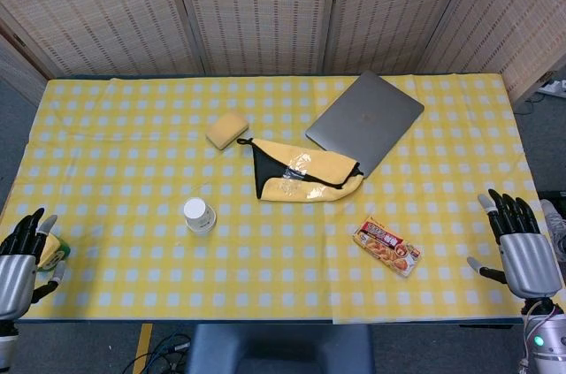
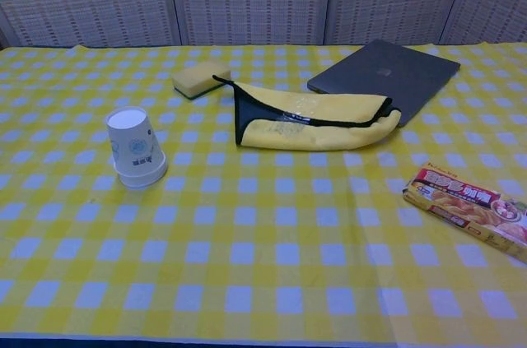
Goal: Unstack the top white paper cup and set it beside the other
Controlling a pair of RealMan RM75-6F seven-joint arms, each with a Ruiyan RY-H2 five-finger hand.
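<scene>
Left hand [image 1: 19,259] is sitting at the lower left edge of the head view, fingers spread, gripping nothing; something yellow-green is lying just beside it, can't tell what. Cup stack [image 1: 200,215] is standing upside down, lower left of centre on the checked table [image 1: 133,126], both cups nested, well apart from both hands. So the task isn't started, by my read: reach, grip the top cup, pull it off, set it beside the other are all left. Right hand [image 1: 522,246] is waiting at the lower right edge, fingers apart and empty.

Counts, left to right: one yellow-green thing, one cup stack, one sponge [image 1: 227,130], one yellow pouch [image 1: 305,175], one laptop [image 1: 364,118], one snack box [image 1: 387,247].
</scene>
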